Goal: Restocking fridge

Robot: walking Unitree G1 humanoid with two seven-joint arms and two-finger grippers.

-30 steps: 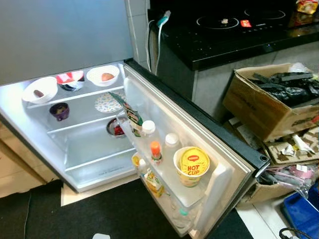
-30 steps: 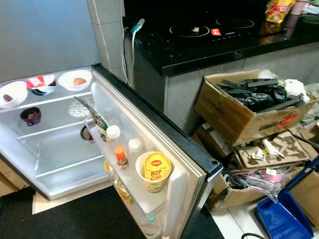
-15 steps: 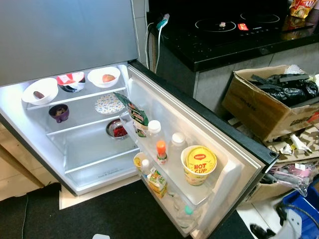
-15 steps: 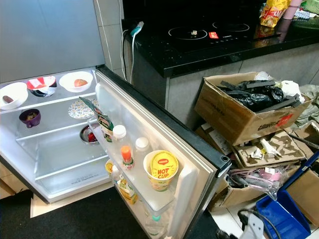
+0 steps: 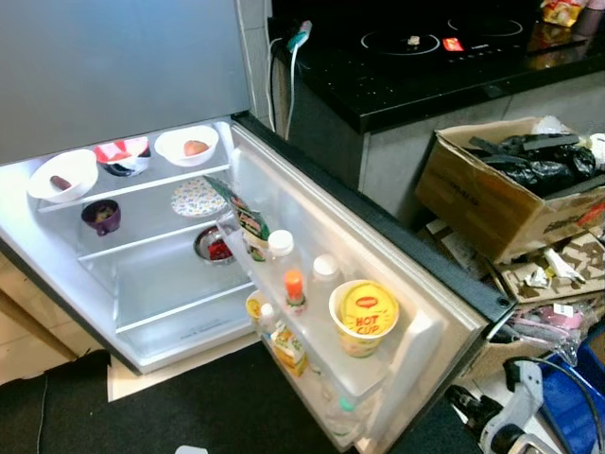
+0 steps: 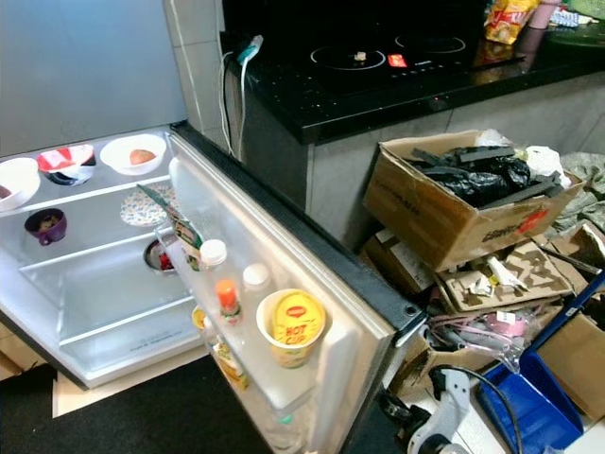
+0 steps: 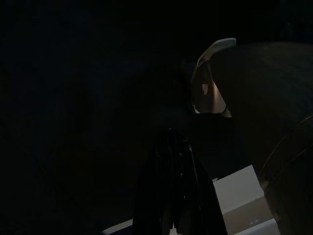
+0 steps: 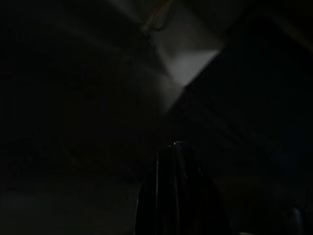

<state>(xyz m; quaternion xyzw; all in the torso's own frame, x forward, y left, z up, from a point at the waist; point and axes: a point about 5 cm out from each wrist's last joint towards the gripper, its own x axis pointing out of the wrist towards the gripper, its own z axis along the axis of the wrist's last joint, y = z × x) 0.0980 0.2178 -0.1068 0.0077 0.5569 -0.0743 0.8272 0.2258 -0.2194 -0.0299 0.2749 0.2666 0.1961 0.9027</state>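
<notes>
Fridge door [image 5: 378, 312] stands wide open for restocking, its racks stocked, up and left of the right gripper [image 8: 176, 196], fingers together and empty; left gripper [image 7: 178, 196] likewise closed.

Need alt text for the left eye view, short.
Open silver fridge door with a yellow Hot Cup noodle tub and small bottles on its shelf. White bowls sit on the lit interior shelves; a cardboard box of black scraps stands right, under a black cooktop.
</notes>
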